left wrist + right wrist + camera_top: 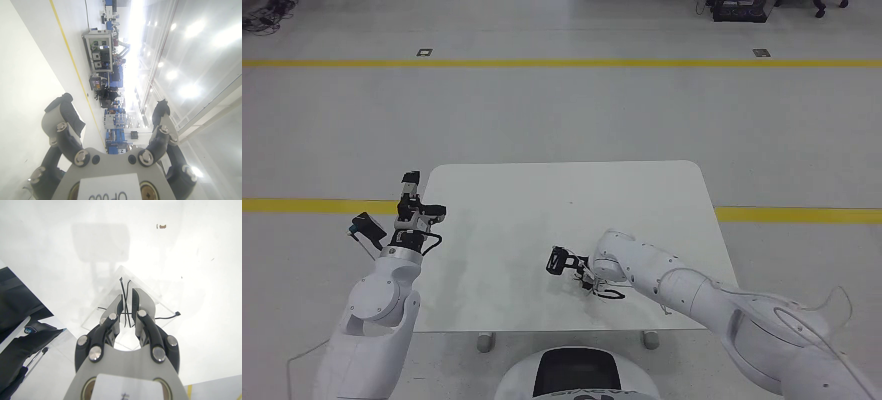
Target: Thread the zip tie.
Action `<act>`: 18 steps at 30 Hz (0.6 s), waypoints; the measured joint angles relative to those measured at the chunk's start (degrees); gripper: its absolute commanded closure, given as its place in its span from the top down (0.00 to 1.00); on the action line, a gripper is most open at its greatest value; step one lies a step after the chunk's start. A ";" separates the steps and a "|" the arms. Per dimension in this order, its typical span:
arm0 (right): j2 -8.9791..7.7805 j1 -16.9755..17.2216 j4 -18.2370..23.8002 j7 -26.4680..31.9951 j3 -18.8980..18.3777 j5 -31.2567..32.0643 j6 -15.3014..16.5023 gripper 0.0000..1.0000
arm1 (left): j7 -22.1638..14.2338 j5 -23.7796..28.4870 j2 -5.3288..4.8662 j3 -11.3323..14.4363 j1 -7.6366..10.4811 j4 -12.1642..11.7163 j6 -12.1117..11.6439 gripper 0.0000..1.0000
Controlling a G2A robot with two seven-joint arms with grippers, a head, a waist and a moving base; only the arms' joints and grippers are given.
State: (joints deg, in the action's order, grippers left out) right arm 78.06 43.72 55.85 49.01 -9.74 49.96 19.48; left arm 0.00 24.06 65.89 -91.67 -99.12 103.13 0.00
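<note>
black zip ties [123, 294], white table [542, 200], yellow lines [562, 63], grey floor [562, 110]

Thin black zip ties [122, 289] lie loosely crossed on a clear tray [147, 289] near the table's [542, 200] front edge.

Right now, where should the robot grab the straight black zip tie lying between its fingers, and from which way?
Probably mid-strap, from above. The zip tie lies flat in the clear tray, running lengthwise between the right gripper's nearly closed fingers, so they can shut across its thin width. A curved tie crosses it and may get pinched.
</note>
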 measured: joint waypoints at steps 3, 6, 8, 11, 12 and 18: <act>0.28 0.02 -0.42 -0.07 0.00 0.15 0.00 0.13 | 0.00 0.00 0.00 0.00 0.00 0.00 0.00 1.00; 0.50 0.04 -0.83 -0.18 0.00 0.25 0.00 0.12 | 0.00 0.00 0.00 0.00 0.00 0.00 0.00 1.00; 0.63 0.05 -1.05 -0.25 0.00 0.32 0.00 0.09 | 0.00 0.00 0.00 0.00 0.00 0.00 0.00 1.00; 0.83 0.07 -1.37 -0.29 0.00 0.42 0.00 0.08 | 0.00 0.00 0.00 0.00 0.00 0.00 0.00 1.00; 0.90 0.07 -1.48 -0.30 0.00 0.45 0.00 0.08 | 0.00 0.00 0.00 0.00 0.00 0.00 0.00 1.00; 1.07 0.07 -1.73 -0.85 0.00 0.79 0.00 0.09 | 0.00 0.00 0.00 0.00 0.00 0.00 0.00 1.00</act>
State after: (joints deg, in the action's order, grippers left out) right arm 79.13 43.80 54.12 48.16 -9.74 50.75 19.48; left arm 0.00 24.06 65.89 -91.67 -99.12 103.13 0.00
